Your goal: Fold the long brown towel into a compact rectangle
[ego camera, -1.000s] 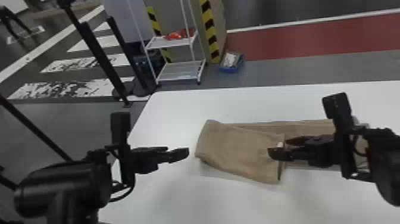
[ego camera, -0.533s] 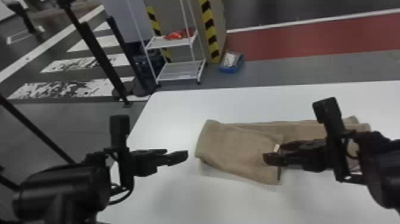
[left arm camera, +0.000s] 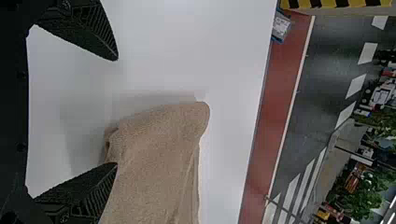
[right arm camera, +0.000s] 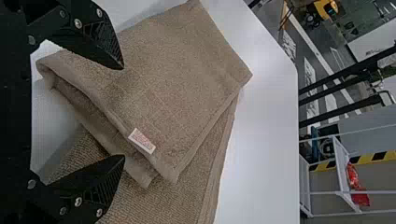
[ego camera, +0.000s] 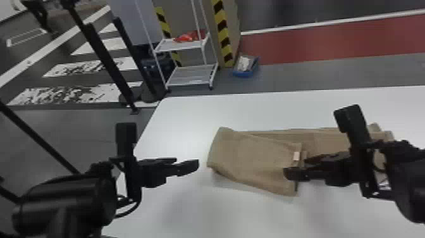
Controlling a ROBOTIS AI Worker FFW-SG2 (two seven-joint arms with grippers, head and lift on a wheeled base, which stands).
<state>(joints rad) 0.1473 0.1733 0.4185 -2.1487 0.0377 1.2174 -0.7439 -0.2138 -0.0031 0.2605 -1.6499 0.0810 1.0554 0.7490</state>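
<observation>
The black jointed left arm (ego camera: 66,199) came in from the lower left over the left edge of the smooth white table (ego camera: 177,122), its forearm low and its black two-fingered left gripper (ego camera: 187,161) pointing right, toward the folded end of the long brown cloth towel (ego camera: 249,158). That gripper hung apart from the cloth. In the left wrist view the jaws of the left gripper (left arm camera: 116,112) stood wide with nothing between them; the towel's rounded fold lay beyond one fingertip, bare tabletop beyond the other.

The towel lay flat, its left end in from the table's left edge, its length running rightward roughly along the far edge. From the left fold, an upper layer doubled back at a slant, one corner reaching nearer the robot than the layer beneath. The top looked soft and finely napped, the underlayer coarser and ribbed, and a small white rectangular label (ego camera: 296,156) sat at the turned hem.

The black right arm (ego camera: 408,180) came in from the right edge, its black two-fingered right gripper (ego camera: 294,166) pointing left over the towel's loose layered hem. The jaws of the right gripper (right arm camera: 124,113) were wide too, ridged inside, gripping nothing; whether a tip touched the cloth I could not tell.
</observation>
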